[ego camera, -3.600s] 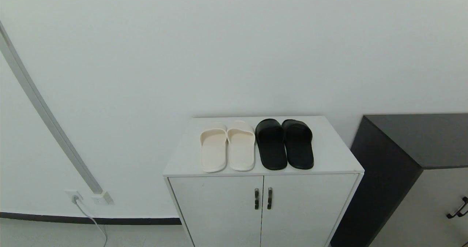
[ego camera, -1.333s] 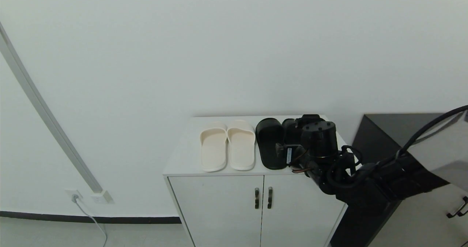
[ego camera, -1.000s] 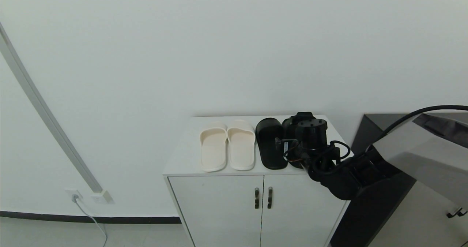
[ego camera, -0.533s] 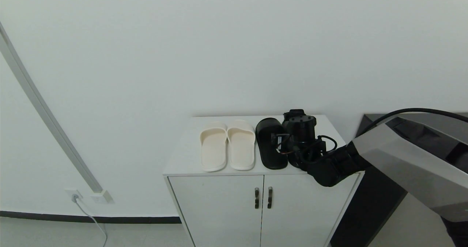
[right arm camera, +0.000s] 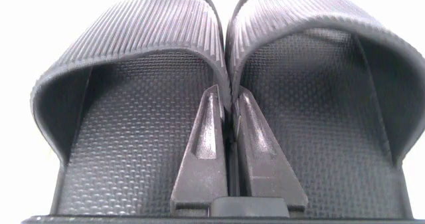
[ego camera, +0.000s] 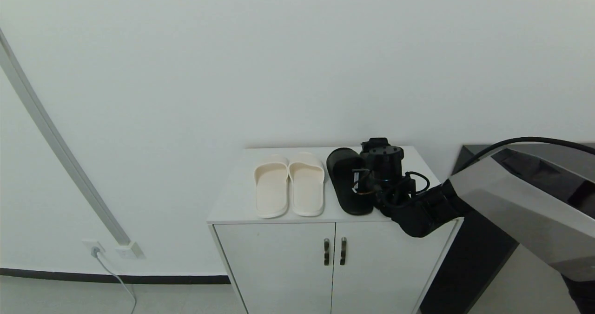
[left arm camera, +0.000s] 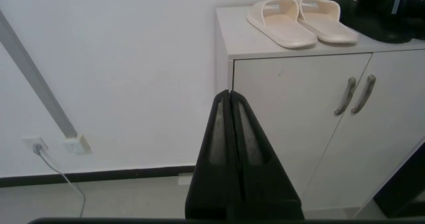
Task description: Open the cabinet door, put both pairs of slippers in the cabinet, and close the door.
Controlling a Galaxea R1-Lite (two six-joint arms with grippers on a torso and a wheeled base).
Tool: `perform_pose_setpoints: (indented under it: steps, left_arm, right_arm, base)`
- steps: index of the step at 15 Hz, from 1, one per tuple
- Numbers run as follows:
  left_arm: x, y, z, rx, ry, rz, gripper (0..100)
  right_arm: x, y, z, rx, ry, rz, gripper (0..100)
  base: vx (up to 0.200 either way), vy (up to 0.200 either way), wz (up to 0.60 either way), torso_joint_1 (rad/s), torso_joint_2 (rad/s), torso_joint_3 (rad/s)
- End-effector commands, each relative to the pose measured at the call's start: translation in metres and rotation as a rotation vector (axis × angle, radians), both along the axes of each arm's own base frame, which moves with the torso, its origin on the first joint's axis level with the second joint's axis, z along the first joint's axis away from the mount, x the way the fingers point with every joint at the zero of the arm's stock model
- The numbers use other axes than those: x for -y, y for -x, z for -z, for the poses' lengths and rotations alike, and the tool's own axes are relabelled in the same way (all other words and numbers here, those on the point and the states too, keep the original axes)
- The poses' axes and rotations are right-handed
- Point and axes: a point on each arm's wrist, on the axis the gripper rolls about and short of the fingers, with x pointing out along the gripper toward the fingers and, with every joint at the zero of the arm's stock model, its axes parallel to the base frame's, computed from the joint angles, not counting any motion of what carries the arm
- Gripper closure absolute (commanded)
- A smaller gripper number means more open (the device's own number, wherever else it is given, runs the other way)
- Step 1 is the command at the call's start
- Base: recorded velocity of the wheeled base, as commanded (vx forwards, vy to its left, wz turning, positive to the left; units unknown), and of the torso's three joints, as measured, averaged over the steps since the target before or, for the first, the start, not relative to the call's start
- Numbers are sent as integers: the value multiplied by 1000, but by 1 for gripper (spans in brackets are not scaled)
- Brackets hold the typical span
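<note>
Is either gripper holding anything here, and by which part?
The right gripper pinches the black slippers together by their touching inner side walls, one finger inside each slipper. The left gripper is shut, holding nothing.

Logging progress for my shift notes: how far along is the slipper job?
Nothing finished: the cabinet doors are shut and the white slippers lie on top. In hand: the right gripper pinches the black slippers by their touching inner sides. To do: opening, stowing both pairs, closing.
</note>
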Motion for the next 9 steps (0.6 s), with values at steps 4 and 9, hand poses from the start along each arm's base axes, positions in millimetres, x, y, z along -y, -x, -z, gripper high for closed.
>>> perform_pose_setpoints:
  steps: [4,9]
  left_arm:
    - [0,0,0,0,-1,1,100]
    - [0,0,0,0,0,1,100]
  right_arm:
    - [27,79,-61,34,-18,-47,100]
    - [80,202,-65,-47,11,-214,100]
  base:
    - [0,0,0,0,0,0]
    - [0,0,0,0,0,0]
